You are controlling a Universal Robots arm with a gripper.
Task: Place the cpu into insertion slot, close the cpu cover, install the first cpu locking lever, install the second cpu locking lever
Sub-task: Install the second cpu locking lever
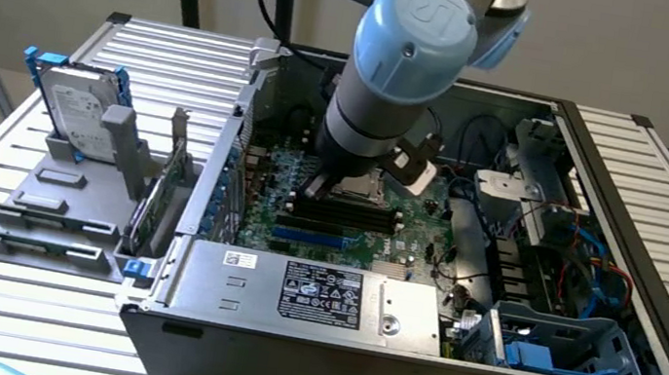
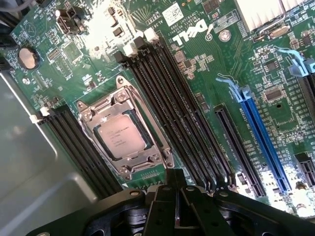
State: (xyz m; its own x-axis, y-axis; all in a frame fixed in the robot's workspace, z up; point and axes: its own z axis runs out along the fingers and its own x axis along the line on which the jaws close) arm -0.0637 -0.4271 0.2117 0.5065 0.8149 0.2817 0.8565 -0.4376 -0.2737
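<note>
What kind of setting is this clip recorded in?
Probably a robotics lab or test bench for PC assembly: an opened desktop computer case lies on a slatted metal table, a robot arm reaches into it over the green motherboard, and a hard drive stands in a holder alongside.

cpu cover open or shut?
Shut: the cpu cover lies flat around the cpu, framing it in the insertion slot.

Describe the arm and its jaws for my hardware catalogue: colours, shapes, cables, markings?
The arm is a grey metal tube with rounded light-blue joint caps; the nearest cap bears an embossed UR logo. A black cable runs beside its upper part. The gripper is matte black, angular, with bolted plates at its base.
</note>
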